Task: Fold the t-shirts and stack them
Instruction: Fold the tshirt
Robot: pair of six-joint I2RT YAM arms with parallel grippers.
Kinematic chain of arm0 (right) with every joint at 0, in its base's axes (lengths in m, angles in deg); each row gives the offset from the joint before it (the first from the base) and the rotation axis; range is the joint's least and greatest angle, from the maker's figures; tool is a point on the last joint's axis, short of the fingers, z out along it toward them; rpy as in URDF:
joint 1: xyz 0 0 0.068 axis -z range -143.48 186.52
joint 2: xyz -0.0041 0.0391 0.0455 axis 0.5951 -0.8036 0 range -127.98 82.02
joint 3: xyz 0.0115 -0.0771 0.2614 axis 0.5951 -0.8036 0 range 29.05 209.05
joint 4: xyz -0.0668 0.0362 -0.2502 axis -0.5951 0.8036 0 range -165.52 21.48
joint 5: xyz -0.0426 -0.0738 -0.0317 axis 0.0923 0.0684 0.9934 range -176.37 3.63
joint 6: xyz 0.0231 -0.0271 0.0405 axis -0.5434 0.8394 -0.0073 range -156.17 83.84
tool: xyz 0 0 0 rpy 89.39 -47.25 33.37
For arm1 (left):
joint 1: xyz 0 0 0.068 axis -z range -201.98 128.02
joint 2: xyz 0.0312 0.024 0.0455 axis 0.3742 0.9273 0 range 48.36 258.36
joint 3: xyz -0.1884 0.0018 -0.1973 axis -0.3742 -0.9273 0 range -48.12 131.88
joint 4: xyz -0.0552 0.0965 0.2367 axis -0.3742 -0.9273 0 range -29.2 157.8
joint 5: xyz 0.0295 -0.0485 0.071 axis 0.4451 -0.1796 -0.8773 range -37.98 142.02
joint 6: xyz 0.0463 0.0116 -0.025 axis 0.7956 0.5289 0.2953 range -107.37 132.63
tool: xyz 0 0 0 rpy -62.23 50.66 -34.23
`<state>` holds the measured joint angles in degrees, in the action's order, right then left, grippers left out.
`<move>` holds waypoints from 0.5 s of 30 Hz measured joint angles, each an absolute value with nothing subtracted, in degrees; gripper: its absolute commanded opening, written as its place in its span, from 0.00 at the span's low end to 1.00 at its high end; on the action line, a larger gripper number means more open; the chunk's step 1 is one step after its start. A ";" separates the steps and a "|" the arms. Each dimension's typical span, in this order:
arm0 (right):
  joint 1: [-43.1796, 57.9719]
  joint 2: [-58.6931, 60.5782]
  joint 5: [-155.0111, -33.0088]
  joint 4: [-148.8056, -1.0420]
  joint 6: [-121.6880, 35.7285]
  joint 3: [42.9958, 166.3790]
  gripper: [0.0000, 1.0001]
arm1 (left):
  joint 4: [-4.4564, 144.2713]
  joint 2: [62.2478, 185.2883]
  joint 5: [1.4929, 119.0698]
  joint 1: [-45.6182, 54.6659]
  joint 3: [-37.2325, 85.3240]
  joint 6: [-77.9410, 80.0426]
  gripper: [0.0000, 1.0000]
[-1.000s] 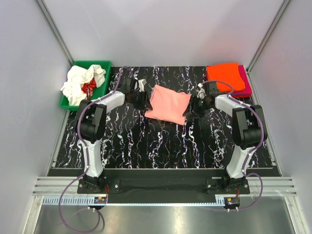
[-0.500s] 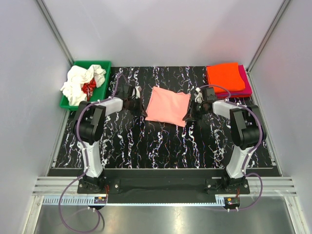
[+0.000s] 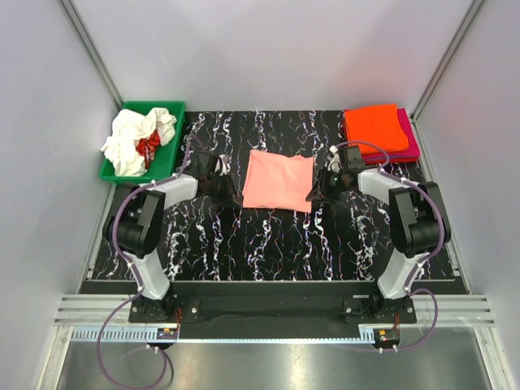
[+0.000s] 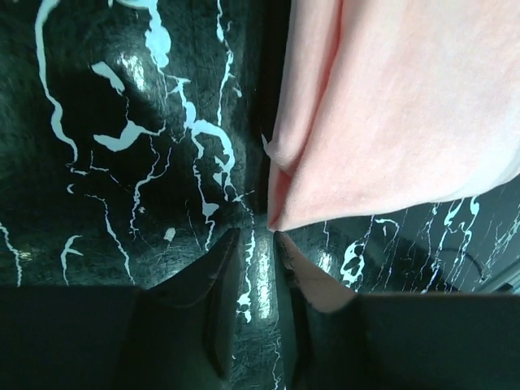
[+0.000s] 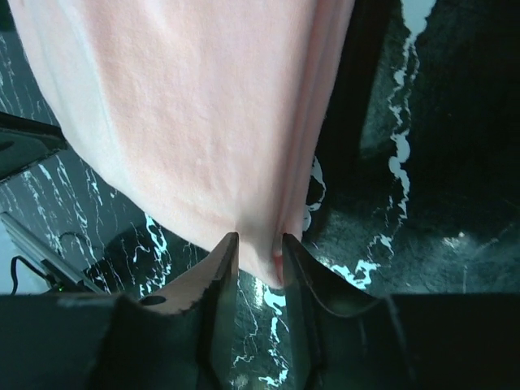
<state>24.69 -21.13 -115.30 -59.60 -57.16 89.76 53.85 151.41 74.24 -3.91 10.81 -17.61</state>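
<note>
Black marbled tabletop point(image 3: 268, 236), grey walls point(image 3: 268, 57)

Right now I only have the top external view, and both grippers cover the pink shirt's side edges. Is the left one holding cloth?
Observer: No. In the left wrist view the left gripper stands slightly open. The corner of the salmon-pink t-shirt lies just beyond its tips, and the black marbled table shows in the gap.
Operator: And the right side?
Observer: The right gripper is parted too, but there the shirt's folded edge reaches in between its fingers.
</note>
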 measured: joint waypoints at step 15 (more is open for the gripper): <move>23.77 -15.23 -105.75 -52.27 -59.37 97.02 0.31 | 54.70 174.29 82.63 -3.98 53.94 -12.21 0.28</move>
<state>23.77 -15.23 -105.75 -52.27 -59.37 97.02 54.70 174.29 82.63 -3.98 53.94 -12.21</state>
